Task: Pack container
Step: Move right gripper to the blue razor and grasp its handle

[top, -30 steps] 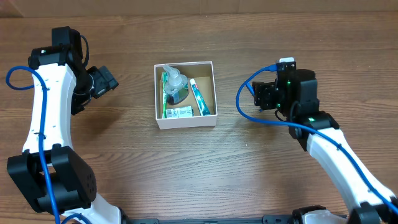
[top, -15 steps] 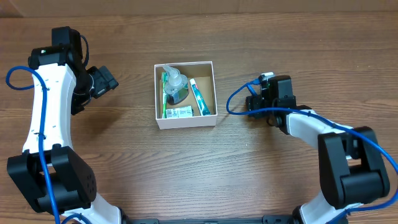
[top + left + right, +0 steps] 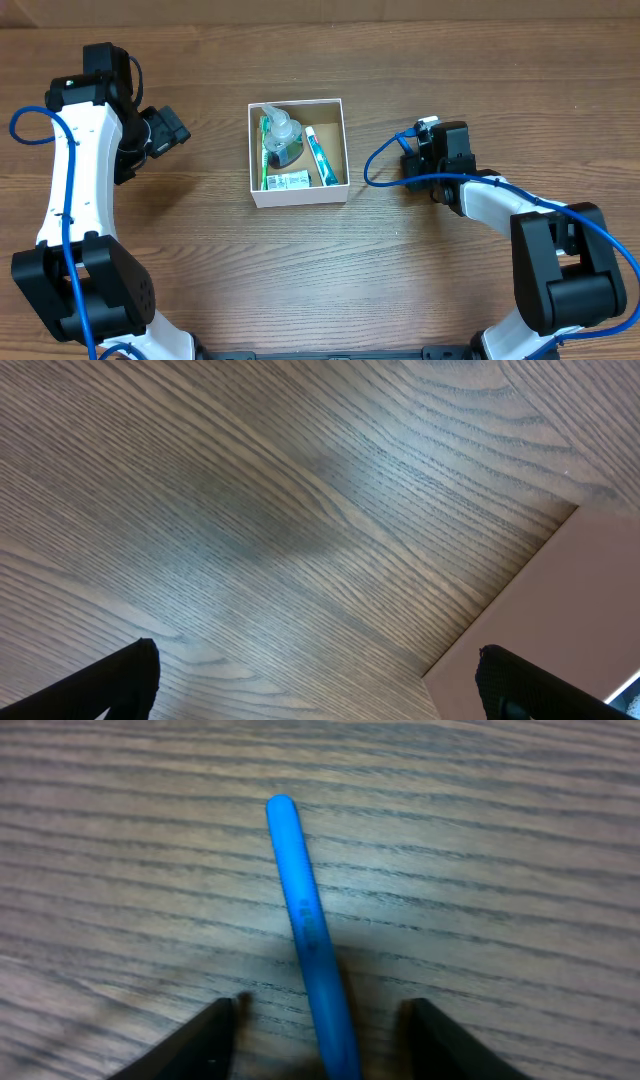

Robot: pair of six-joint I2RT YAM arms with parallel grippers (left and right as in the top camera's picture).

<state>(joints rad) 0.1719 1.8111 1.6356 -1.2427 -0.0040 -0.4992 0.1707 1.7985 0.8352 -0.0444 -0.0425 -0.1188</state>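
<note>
Container [image 3: 297, 196] sits mid-surface [image 3: 200, 265]: white cardboard walls, brown inside, and it looks basically packed. Left end effector [image 3: 168, 134] hangs wide open over bare woodgrain, holding nothing. In the box: green toothbrush [image 3: 265, 152], clear rounded bottle [image 3: 281, 140], flat packet [image 3: 290, 181], toothpaste tube [image 3: 320, 158]. Right end effector [image 3: 320, 1035] is down low, fingers apart and empty, with a smooth blue stick [image 3: 300, 900] between them. Next I'd guess the right arm just needs to grip the stick.

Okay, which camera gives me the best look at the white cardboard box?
The overhead view: the container sits whole in frame, open top facing the camera, with its contents visible. Neither wrist view shows it whole.
</note>
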